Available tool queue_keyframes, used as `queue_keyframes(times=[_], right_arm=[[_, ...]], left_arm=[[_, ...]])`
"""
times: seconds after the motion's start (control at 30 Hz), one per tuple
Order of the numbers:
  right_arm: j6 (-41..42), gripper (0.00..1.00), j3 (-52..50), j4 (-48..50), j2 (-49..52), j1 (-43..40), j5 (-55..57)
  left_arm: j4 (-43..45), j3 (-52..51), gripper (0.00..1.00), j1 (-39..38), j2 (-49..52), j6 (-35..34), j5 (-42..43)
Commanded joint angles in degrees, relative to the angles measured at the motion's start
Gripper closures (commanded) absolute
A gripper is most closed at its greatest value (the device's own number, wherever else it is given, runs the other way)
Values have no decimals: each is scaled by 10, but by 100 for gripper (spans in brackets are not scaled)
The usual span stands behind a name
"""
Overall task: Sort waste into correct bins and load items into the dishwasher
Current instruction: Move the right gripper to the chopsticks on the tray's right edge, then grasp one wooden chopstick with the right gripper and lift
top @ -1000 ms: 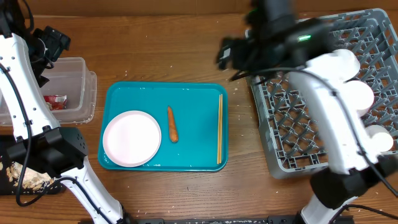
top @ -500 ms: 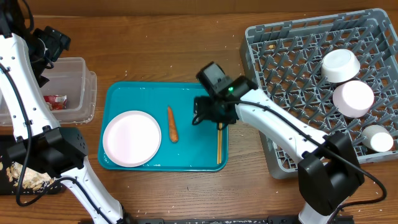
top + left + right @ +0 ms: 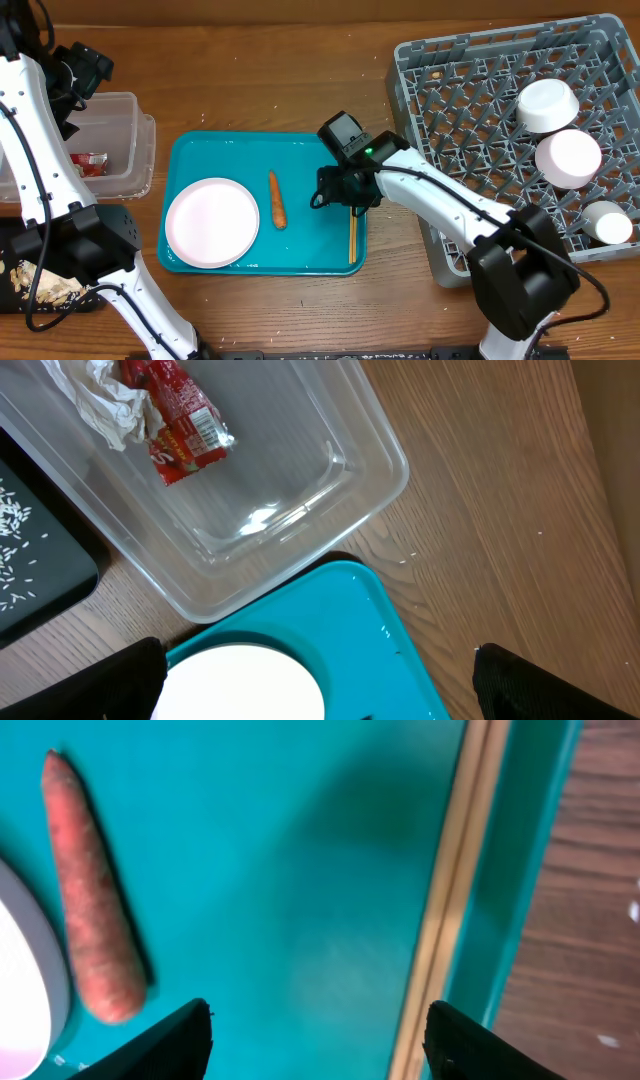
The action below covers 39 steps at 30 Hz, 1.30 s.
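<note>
My right gripper (image 3: pixel 338 190) (image 3: pixel 318 1045) is open and empty, low over the teal tray between the orange carrot stick (image 3: pixel 277 199) (image 3: pixel 90 900) and the chopsticks (image 3: pixel 353 232) (image 3: pixel 450 910). The white plate (image 3: pixel 212 222) lies at the tray's left. My left gripper (image 3: pixel 88 68) (image 3: pixel 320 685) is open and empty, high over the clear tub (image 3: pixel 135 150) (image 3: pixel 300 510), which holds the red wrapper (image 3: pixel 178 415) and tissue (image 3: pixel 105 400). The grey dish rack (image 3: pixel 470 200) holds two bowls (image 3: pixel 546 105) (image 3: pixel 568 158) and the cup (image 3: pixel 607 224). Food scraps (image 3: pixel 45 285) lie on the black tray (image 3: pixel 15 240).
The teal tray (image 3: pixel 320 150) sits mid-table between the tub and the rack. Bare wooden table lies behind and in front of it. Rice grains dot the black tray in the left wrist view (image 3: pixel 30 550).
My right arm swung from above the rack's left edge down to the teal tray, then settled lower between carrot and chopsticks. The left arm has not moved.
</note>
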Motion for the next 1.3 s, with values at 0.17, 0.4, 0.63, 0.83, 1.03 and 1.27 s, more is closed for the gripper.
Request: queue_keyframes(times=[0.17,0.4,0.63,0.83,1.03,1.27], right_arm=[[-12,30,-4,37,76,1,1],[-12,30,-4,38,76,1,1],[-12,31,-1,28,76,5,31],[-12,34,10,29,66,20,42],[2,33,13,32,50,40,83],[24,31,15,18,49,42,102]], left_arm=[[-1,4,0,-4,3,-8,1],[-1,4,0,-4,3,-8,1],[-1,4,0,-4,3,-8,1],[-1,4,0,-4,2,-8,1],[-1,4,0,-4,3,-8,1],[-1,4,0,-4,3,-8,1]])
